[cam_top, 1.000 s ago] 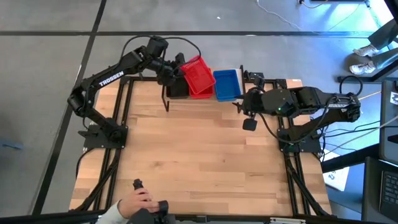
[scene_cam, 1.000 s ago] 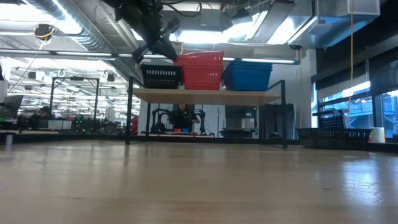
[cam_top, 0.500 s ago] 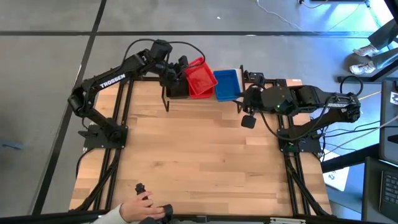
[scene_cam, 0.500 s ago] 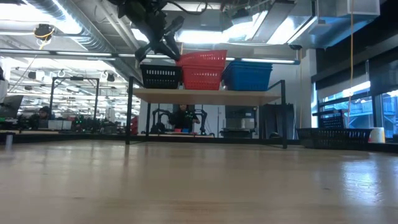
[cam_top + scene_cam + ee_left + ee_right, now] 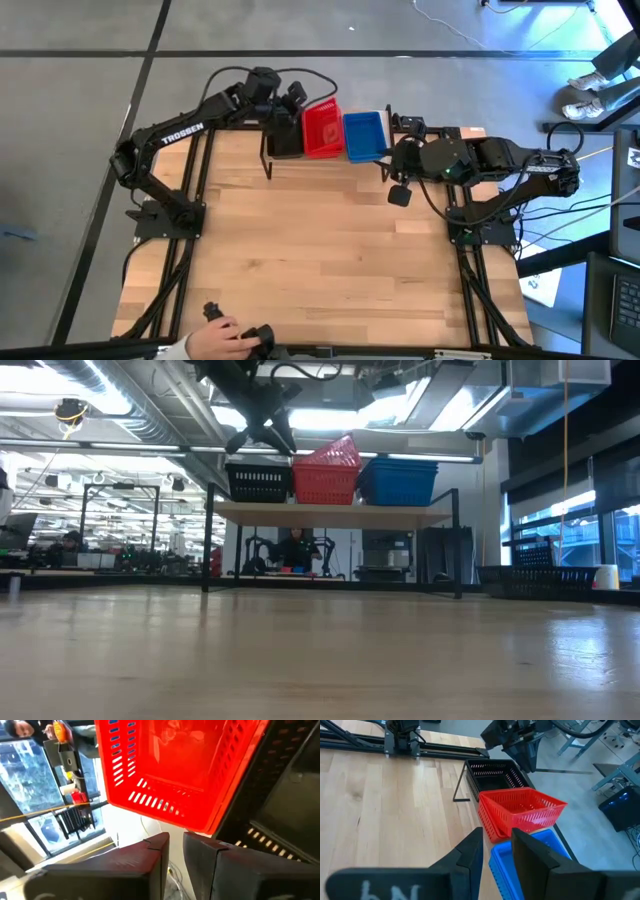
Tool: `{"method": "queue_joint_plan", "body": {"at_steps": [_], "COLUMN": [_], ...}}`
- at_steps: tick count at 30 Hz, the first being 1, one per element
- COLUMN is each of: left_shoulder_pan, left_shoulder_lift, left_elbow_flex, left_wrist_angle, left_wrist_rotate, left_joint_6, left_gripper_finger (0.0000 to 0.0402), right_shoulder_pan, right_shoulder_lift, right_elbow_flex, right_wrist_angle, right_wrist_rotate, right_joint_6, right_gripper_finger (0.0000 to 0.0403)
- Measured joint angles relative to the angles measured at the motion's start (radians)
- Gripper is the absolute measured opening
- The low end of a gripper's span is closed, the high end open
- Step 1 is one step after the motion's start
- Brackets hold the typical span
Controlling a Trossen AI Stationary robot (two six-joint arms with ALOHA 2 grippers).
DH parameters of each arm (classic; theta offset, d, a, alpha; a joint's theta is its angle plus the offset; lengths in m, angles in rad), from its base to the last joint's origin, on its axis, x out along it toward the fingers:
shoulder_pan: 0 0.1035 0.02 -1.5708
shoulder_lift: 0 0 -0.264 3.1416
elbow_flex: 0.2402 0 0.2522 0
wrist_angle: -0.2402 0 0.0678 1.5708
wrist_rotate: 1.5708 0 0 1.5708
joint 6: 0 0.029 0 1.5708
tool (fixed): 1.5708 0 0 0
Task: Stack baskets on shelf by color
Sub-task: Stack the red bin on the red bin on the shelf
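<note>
The shelf [image 5: 365, 160] stands at the table's far edge, toward twelve o'clock in the high view, with three stacks of baskets in a row on its plank. The black baskets [image 5: 284, 140] sit at the left end, the red baskets [image 5: 322, 132] in the middle and the blue baskets [image 5: 364, 135] at the right end, each stack just beside the next. The top red basket [image 5: 330, 456] lies tilted on the red one beneath it, its left side lower in the low view, not seated level.

The left gripper [image 5: 291, 100] hangs above the shelf at about eleven o'clock from the red stack, over the black baskets. Its fingers [image 5: 155, 851] are parted by a narrow gap and hold nothing; the red basket's rim seems just clear of them, though the wrist view is too close to be sure.

The right gripper [image 5: 397, 190] waits at the shelf's right end, near four o'clock of the blue stack, its fingers [image 5: 470, 851] apart and empty.

A person's hand [image 5: 222, 335] rests at the table's near edge, around seven o'clock.
</note>
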Motion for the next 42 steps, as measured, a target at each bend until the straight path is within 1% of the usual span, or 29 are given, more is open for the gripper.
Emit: {"method": "queue_joint_plan", "body": {"at_steps": [2,5,7,11,12,13,15,19,20,22,26,27,29,31,35,40,42], "left_shoulder_pan": [-0.004,-0.003,-0.002,0.002,-0.001,-0.003,-0.002,-0.009,-0.012,-0.025,-0.051,-0.059,-0.074,-0.092,-0.123,-0.152,-0.159], "left_shoulder_lift": [0.000,-0.014,-0.023,-0.053,-0.060,-0.066,-0.080,-0.134,-0.145,-0.170,-0.228,-0.238,-0.256,-0.271,-0.279,-0.278,-0.278], "left_elbow_flex": [0.000,-0.001,0.000,-0.001,0.000,0.001,-0.001,-0.001,-0.001,-0.001,0.000,0.000,0.000,0.000,0.000,0.000,0.000], "left_wrist_angle": [0.003,0.034,0.061,0.057,0.056,0.051,0.023,-0.020,-0.033,-0.055,-0.061,-0.060,-0.064,-0.070,-0.109,-0.171,-0.189], "left_wrist_rotate": [0.004,0.034,0.061,0.127,0.138,0.148,0.161,0.164,0.164,0.172,0.213,0.224,0.238,0.243,0.243,0.242,0.242], "left_joint_6": [-0.037,-0.213,-0.379,-0.774,-0.859,-0.942,-1.077,-1.288,-1.335,-1.418,-1.552,-1.575,-1.600,-1.617,-1.621,-1.622,-1.622], "left_gripper_finger": [0.0052,0.0052,0.0052,0.0053,0.0053,0.0053,0.0053,0.0053,0.0053,0.0053,0.0053,0.0053,0.0053,0.0053,0.0053,0.0053,0.0053], "right_shoulder_pan": [0.000,-0.007,-0.029,-0.092,-0.111,-0.131,-0.178,-0.277,-0.301,-0.347,-0.431,-0.446,-0.471,-0.493,-0.538,-0.587,-0.601], "right_shoulder_lift": [0.000,0.000,0.001,0.004,0.005,0.007,0.012,0.034,0.043,0.065,0.127,0.145,0.182,0.216,0.279,0.344,0.363], "right_elbow_flex": [0.000,0.000,0.000,0.000,0.000,0.000,0.000,0.000,0.000,0.000,0.000,0.000,0.000,0.000,0.000,0.000,0.000], "right_wrist_angle": [0.000,0.006,0.035,0.085,0.080,0.078,0.083,0.111,0.119,0.145,0.200,0.211,0.230,0.264,0.292,0.342,0.351], "right_wrist_rotate": [0.000,-0.001,0.001,0.076,0.074,0.060,-0.008,-0.124,-0.151,-0.244,-0.489,-0.540,-0.606,-0.645,-0.668,-0.763,-0.783], "right_joint_6": [0.000,0.001,0.027,0.129,0.135,0.135,0.129,0.124,0.117,0.095,0.064,0.047,0.009,0.000,-0.002,-0.003,-0.001], "right_gripper_finger": [0.0102,0.0102,0.0102,0.0101,0.0098,0.0094,0.0078,0.0020,0.0010,0.0008,0.0003,0.0002,0.0003,0.0002,0.0002,0.0001,0.0001]}}
